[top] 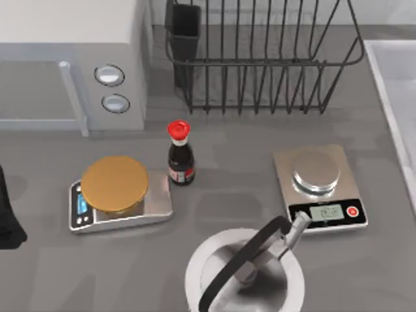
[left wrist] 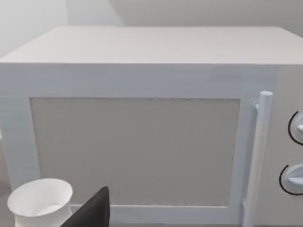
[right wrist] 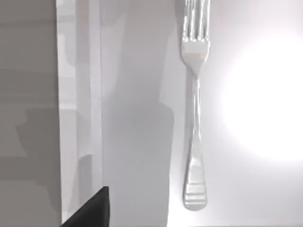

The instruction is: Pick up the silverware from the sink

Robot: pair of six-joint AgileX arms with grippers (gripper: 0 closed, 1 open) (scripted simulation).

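Grey worktop (top: 214, 201), pale grey-white sink (top: 396, 97) at its right edge.
Top view: dark left arm at the left edge. Left wrist: white microwave (left wrist: 142, 118). Right wrist: shiny silver fork (right wrist: 195, 109) flat on the sink floor beside its raised rim; jaws' state cannot be told.

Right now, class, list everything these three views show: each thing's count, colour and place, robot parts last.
microwave: one, white, back left.
dish rack: one, black wire, back centre.
soy sauce bottle: one, dark with red cap, centre.
scales: two, steel; the left one carries a golden disc.
kettle: one, metal with black handle, front centre.
cup: one, white, before the microwave.
sink: one, pale grey, right edge.
silverware: one silver fork, lying in the sink.
left arm: black, left edge.
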